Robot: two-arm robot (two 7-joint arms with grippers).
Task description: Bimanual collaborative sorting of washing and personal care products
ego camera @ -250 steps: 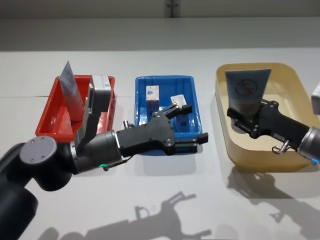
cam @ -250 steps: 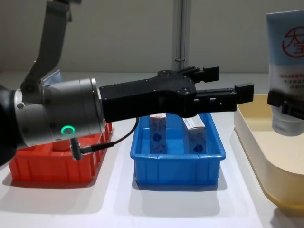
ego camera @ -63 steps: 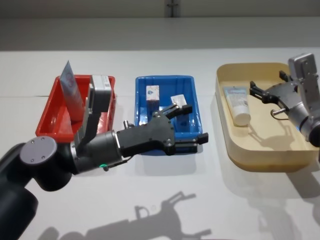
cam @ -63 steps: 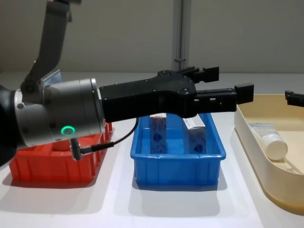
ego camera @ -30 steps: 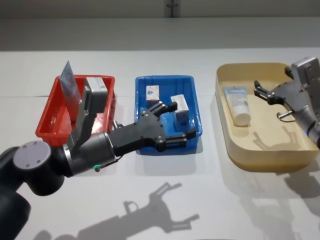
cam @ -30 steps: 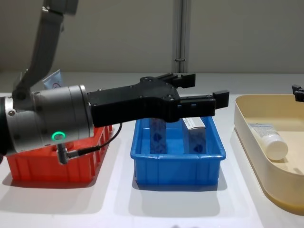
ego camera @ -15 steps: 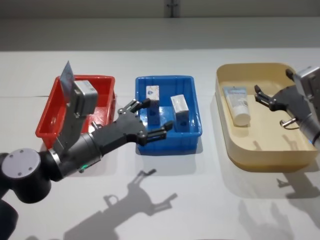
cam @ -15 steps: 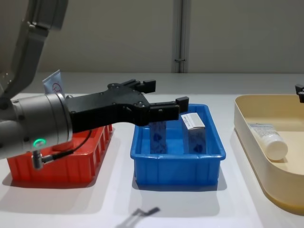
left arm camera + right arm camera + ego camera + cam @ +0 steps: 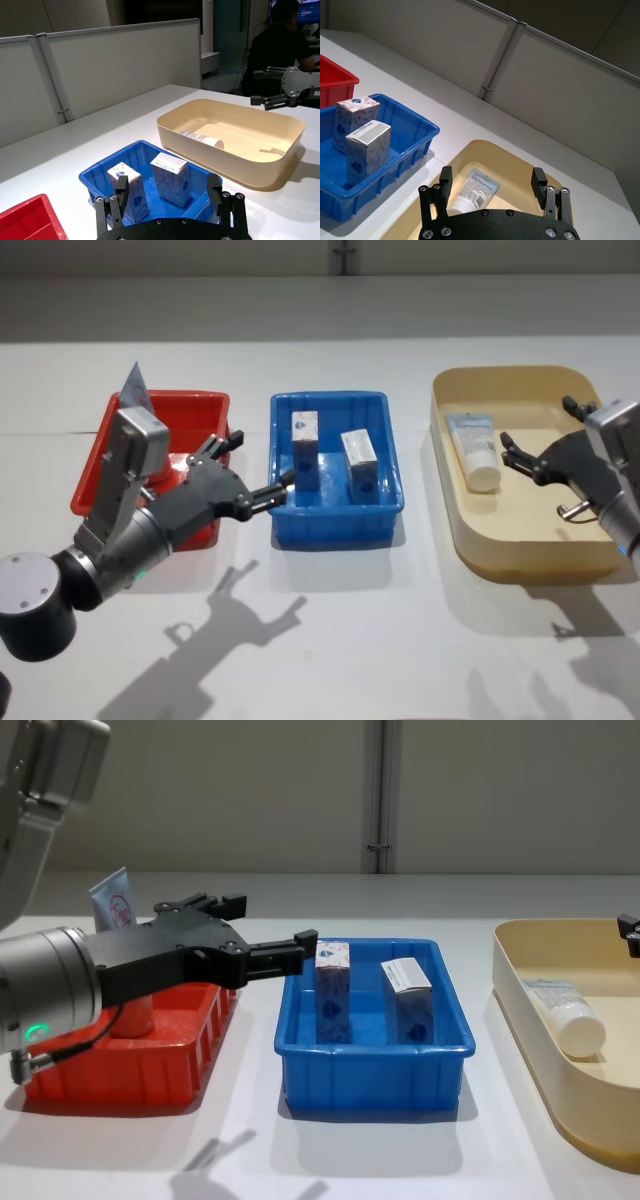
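I count two boxy cartons [image 9: 304, 448] in the glossy blue tub [image 9: 330, 397], one soft tube [image 9: 478, 448] at three o'clock; left gripper [image 9: 260, 460] and right gripper [image 9: 537, 425] fingers spread.

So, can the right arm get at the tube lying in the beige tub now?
Probably yes. The right tool hangs open above the beige tub, close to the tube, which lies alone on the tub floor with nothing over it.

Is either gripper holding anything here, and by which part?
Nothing is held. The left gripper is open near the blue tub; the right gripper is open over the beige tub, clear of the tube lying in it.
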